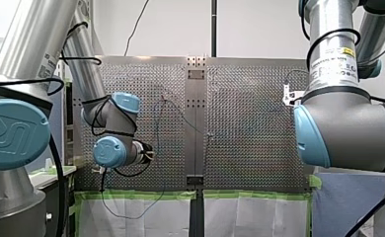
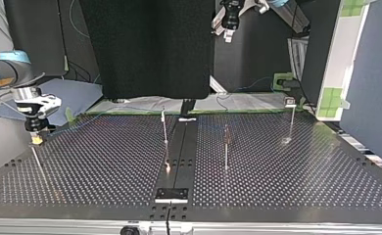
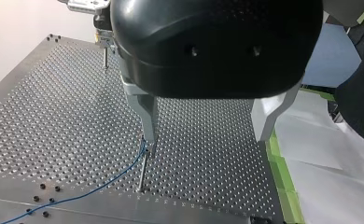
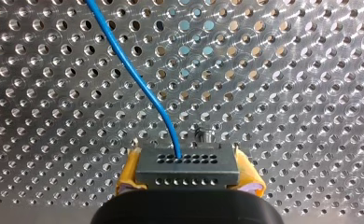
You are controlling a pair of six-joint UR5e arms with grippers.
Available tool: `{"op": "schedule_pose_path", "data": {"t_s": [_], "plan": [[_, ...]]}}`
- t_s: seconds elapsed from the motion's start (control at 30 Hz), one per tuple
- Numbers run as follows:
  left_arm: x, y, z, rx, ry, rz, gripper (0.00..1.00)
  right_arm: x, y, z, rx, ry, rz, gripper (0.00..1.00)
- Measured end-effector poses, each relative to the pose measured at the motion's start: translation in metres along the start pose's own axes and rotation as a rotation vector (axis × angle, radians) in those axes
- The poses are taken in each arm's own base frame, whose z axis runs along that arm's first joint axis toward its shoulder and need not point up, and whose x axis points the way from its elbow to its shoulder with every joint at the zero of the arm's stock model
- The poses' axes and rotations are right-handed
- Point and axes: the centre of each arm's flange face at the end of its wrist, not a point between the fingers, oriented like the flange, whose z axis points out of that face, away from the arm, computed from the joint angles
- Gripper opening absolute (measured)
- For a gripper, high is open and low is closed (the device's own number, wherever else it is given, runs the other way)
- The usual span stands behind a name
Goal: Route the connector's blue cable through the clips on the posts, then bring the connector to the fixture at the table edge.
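In the right wrist view the grey connector (image 4: 187, 167) sits between my right gripper's (image 4: 189, 173) yellow pads (image 4: 126, 175), which press on its two sides. Its blue cable (image 4: 138, 77) curves away over the perforated plate. At the top view's left, my right gripper (image 2: 36, 132) holds the connector (image 2: 36, 140) on top of a thin post (image 2: 41, 166). My left gripper (image 3: 207, 137) is open and holds nothing. It stands well away from the post (image 3: 143, 170) that the cable (image 3: 101, 186) runs past.
Three more thin posts (image 2: 165, 128) (image 2: 226, 147) (image 2: 291, 122) stand across the middle of the plate (image 2: 106, 171). A dark rail (image 2: 179, 152) divides it. Green tape (image 3: 283, 186) and white sheeting line the table edge beside my left gripper.
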Motion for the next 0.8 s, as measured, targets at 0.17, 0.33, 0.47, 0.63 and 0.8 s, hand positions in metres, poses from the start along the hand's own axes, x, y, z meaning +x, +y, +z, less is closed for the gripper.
{"op": "schedule_pose_path", "data": {"t_s": [0.17,0.33,0.47,0.63,0.8], "plan": [[-0.0001,-0.0001,0.0001,0.0,-0.001,0.0,1.0,0.0,0.0,0.0,0.0,0.0,0.0,0.87],[-0.0003,-0.0002,0.0005,0.001,-0.002,-0.001,1.0,0.0,0.0,0.0,0.0,0.0,0.0,0.9],[-0.0003,0.0,0.0004,0.0,-0.002,-0.001,1.0,0.0,0.0,0.0,0.0,0.0,0.0,0.9],[-0.0004,0.0001,0.0007,-0.001,-0.002,-0.002,1.0,0.0,0.0,0.0,0.0,0.0,0.0,0.9],[-0.0002,0.0003,0.0004,-0.002,0.0,0.0,1.0,0.0,0.0,0.0,0.0,0.0,0.0,0.9]]}}
